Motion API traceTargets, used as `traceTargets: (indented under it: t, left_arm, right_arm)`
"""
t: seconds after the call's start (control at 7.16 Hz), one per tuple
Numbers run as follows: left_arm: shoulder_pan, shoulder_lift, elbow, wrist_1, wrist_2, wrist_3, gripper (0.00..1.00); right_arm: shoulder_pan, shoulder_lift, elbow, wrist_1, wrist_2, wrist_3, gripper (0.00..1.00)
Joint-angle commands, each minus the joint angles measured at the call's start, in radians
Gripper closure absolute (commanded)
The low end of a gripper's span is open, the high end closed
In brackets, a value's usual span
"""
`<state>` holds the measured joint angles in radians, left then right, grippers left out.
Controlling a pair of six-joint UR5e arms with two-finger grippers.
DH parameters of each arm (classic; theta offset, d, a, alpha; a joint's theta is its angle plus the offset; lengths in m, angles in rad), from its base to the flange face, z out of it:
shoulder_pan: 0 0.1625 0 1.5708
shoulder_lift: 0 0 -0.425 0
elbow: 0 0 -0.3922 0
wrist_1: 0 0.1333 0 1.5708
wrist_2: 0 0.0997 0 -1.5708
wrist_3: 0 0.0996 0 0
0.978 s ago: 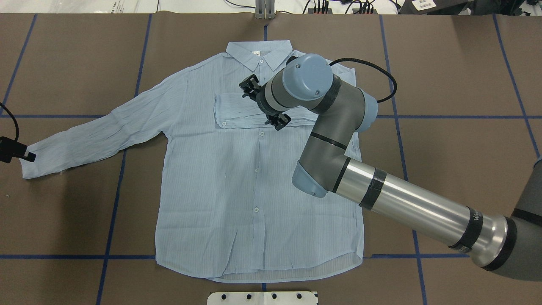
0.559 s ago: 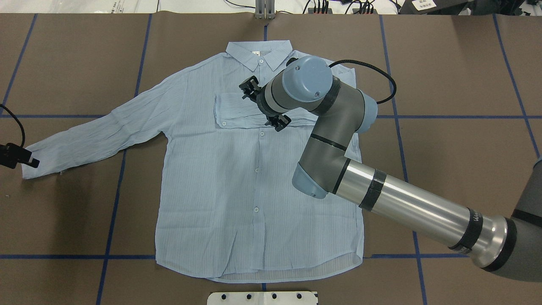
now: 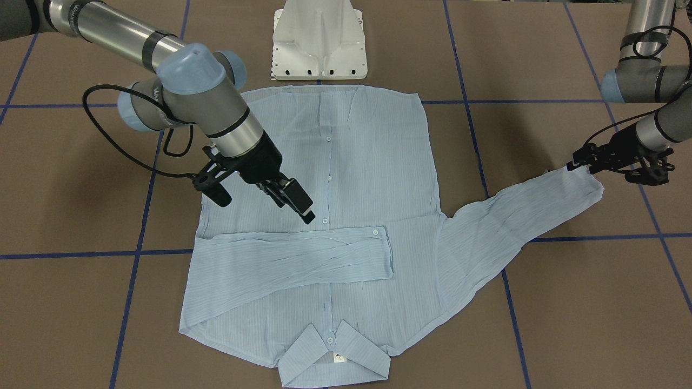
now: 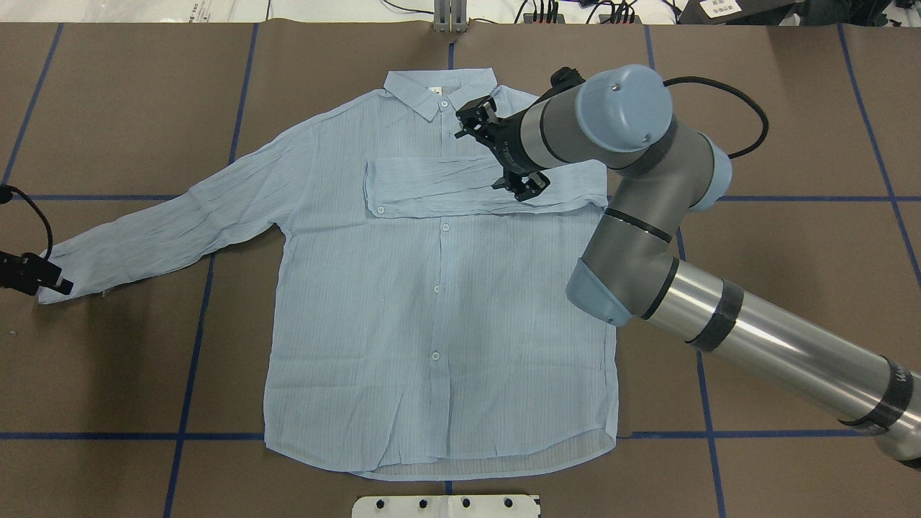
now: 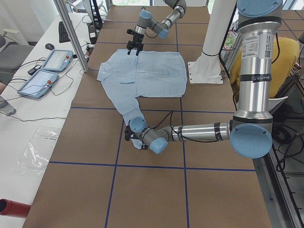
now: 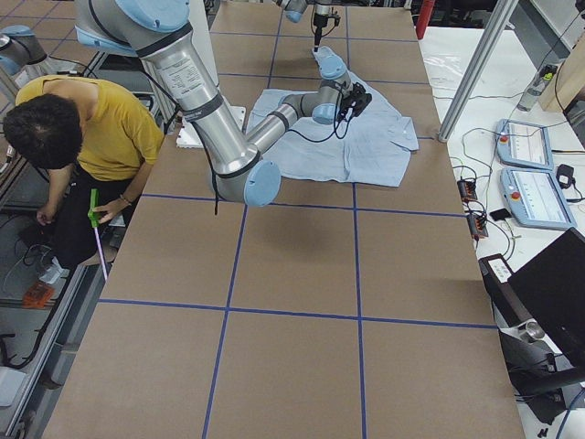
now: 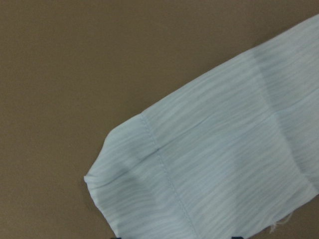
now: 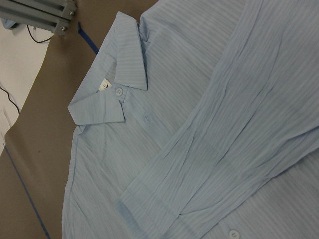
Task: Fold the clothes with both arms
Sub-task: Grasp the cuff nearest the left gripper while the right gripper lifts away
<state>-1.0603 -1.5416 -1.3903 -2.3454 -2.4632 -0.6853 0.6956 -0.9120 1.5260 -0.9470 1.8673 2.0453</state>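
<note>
The light blue striped shirt lies flat and buttoned on the brown table, with its collar at the far side. One sleeve is folded across the chest. The other sleeve stretches out to the robot's left. My right gripper is open and empty, and hovers over the folded sleeve near the collar. It also shows in the front-facing view. My left gripper sits at the edge of the outstretched cuff and looks open. It is mostly cut off in the overhead view.
The white pedestal base stands at the robot's side of the shirt hem. An aluminium post is beyond the collar. Blue tape lines cross the table. A person in yellow crouches beside the table. Control tablets lie on the side desk.
My right gripper moved from the chest centre toward the robot's right and farther away, along the folded sleeve. My left gripper slid a little nearer the robot along the cuff's end.
</note>
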Motion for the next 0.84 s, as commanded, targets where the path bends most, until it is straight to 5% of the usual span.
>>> traceTargets:
  t: [0.0, 0.14, 0.7]
  left_arm:
    - [0.003, 0.001, 0.002, 0.000, 0.000, -0.002, 0.77]
    - [0.003, 0.006, 0.011, 0.000, 0.000, 0.003, 0.96]
    - [-0.001, 0.004, -0.033, 0.000, -0.037, -0.008, 1.00]
  right_arm:
    - [0.013, -0.025, 0.017, 0.002, 0.023, -0.001, 0.01]
    - [0.013, -0.024, 0.016, 0.001, 0.023, -0.002, 0.01]
    - [0.013, -0.024, 0.016, 0.001, 0.023, 0.000, 0.01]
